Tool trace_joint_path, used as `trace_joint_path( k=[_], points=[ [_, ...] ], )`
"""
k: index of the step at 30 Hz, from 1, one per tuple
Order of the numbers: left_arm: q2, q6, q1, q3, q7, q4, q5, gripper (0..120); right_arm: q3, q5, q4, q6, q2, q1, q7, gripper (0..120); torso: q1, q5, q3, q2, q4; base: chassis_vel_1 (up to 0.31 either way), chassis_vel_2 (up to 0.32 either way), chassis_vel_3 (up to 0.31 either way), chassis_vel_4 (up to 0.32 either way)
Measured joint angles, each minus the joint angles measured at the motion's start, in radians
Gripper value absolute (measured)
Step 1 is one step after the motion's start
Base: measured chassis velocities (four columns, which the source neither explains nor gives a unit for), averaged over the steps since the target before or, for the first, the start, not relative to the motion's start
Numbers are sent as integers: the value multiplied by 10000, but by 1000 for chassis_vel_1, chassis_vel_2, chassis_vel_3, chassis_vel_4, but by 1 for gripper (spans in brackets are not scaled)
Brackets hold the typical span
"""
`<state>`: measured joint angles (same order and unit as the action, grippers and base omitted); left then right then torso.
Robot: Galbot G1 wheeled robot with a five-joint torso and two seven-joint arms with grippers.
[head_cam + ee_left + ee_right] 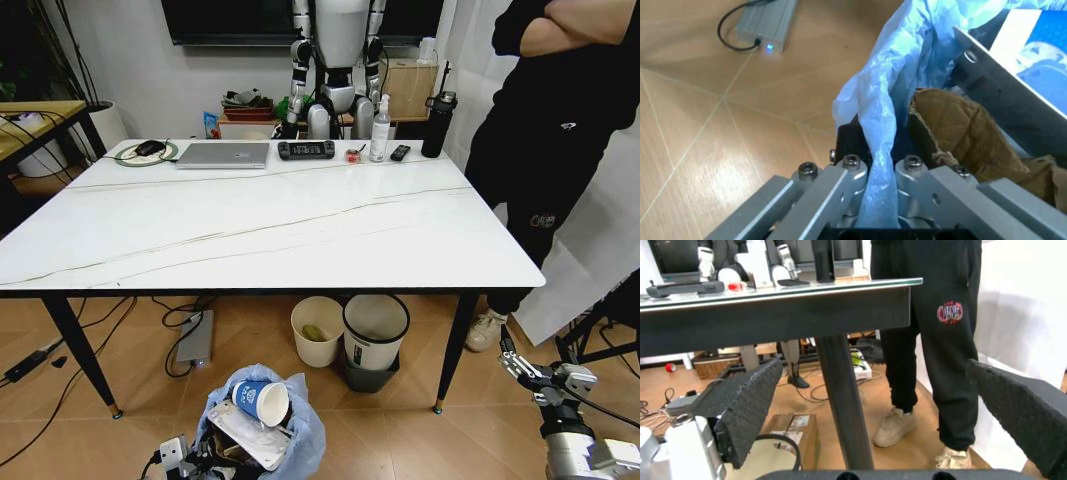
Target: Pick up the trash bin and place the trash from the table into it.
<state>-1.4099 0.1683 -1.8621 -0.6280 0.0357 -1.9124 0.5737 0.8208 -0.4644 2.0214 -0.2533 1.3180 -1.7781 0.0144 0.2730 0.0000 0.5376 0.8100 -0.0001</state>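
left gripper (877,200) pinching bag | trash bin (262,420) stuffed: cup, cardboard

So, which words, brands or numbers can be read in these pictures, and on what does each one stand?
"VANS": red round logo on the person's black trousers.
Print on the blue-white cup in the trash bin: too small to read.
Label on the cardboard box on the floor: too blurred to read.
Screen of the black controller on the table: unreadable.

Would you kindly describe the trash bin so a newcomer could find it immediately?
Start at the table; before its near edge, held off the floor by the left gripper, is the trash bin. Unlike the cream bin and white bin underneath, it has a crinkled light-blue bag.
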Motion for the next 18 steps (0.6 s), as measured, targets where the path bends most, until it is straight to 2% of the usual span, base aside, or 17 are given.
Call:
trace_joint_path(
  k=[13,18],
  points=[
    [-3,23,231,-6,21,311,41,0,0,0,0,0,0,1,0,100,-183,0,-261,-442,0,0,0,0,0],
    [29,50,494,-42,32,681,107,0,0,0,0,0,0,0,0,100,-317,1,-453,-768,0,0,0,0,0]
  ],
)
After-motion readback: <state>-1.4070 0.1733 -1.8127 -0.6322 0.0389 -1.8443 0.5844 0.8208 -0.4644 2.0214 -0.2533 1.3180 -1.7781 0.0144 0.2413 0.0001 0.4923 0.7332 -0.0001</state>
